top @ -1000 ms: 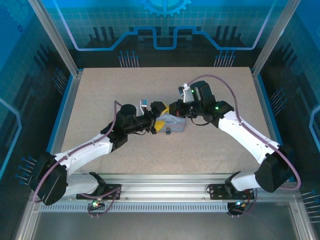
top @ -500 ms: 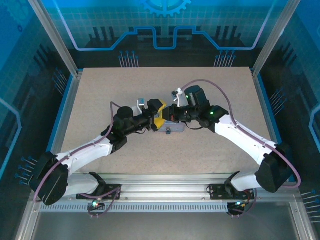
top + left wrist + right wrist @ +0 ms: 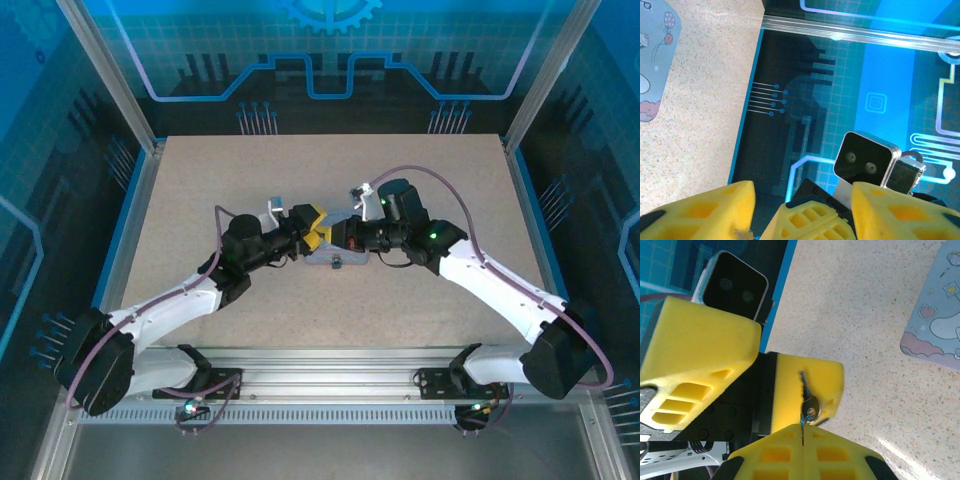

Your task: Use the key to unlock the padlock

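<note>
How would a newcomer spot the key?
In the right wrist view, find the right gripper, shut at the bottom edge. The key pokes up from its seam: the one thin, toothed metal sliver among chunky yellow pads.

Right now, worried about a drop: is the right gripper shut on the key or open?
Shut on the key: the right gripper has its yellow fingers pressed together, the key pinched at their seam.
</note>
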Controlling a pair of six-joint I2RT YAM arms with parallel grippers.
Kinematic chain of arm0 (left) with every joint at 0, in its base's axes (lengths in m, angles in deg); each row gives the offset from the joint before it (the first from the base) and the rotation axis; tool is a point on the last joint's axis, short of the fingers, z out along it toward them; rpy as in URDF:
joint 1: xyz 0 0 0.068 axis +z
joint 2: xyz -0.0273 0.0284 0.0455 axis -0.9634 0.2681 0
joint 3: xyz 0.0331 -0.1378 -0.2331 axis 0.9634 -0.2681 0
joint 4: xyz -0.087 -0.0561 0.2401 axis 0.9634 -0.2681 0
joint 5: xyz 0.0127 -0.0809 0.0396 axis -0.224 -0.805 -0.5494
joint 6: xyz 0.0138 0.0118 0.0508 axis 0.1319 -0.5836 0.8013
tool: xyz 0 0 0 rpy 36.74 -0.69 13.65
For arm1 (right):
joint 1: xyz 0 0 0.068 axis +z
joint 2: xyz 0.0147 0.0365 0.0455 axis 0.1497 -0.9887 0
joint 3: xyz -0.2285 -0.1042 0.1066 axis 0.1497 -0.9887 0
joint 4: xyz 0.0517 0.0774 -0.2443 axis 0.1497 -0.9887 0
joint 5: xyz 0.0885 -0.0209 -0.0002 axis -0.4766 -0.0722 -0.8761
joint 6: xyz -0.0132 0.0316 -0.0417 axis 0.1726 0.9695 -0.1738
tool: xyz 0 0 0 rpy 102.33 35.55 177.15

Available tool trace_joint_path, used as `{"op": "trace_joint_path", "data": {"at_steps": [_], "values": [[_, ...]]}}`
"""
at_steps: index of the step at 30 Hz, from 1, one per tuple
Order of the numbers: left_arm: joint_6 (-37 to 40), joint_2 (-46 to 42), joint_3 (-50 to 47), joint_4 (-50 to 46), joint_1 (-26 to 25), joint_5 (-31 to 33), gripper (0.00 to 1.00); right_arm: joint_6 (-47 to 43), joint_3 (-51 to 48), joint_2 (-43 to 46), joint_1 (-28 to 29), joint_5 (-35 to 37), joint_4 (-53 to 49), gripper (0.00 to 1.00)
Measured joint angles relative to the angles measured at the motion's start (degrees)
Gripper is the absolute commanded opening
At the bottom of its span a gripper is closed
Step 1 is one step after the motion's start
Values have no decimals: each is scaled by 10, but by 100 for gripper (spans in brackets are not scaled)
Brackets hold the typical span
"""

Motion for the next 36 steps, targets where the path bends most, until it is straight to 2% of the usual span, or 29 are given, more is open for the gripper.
{"op": "trace_joint_path", "data": {"at_steps": [7, 9, 12, 16, 18, 26, 33, 36], "values": [[-1, 0, -7, -3, 0, 0, 40, 0, -8, 5, 0, 0, 0, 0], [0, 0, -8, -5, 0, 0, 41, 0, -9, 10, 0, 0, 0, 0], [-1, 0, -8, -7, 0, 0, 61, 0, -9, 15, 0, 1, 0, 0], [0, 0, -8, -12, 0, 0, 81, 0, -9, 22, 0, 7, 0, 0], [0, 0, -8, -13, 0, -1, 85, 0, -9, 25, 0, 14, -1, 0], [-1, 0, -8, -12, -1, -11, 89, -3, -7, 28, -12, 33, -6, 0], [-4, 10, -8, 2, -5, -15, 90, -3, 19, 13, -16, 33, 1, 0], [-12, 16, -8, 11, -7, -16, 86, -2, 24, 1, -13, 30, 5, 0]]}}
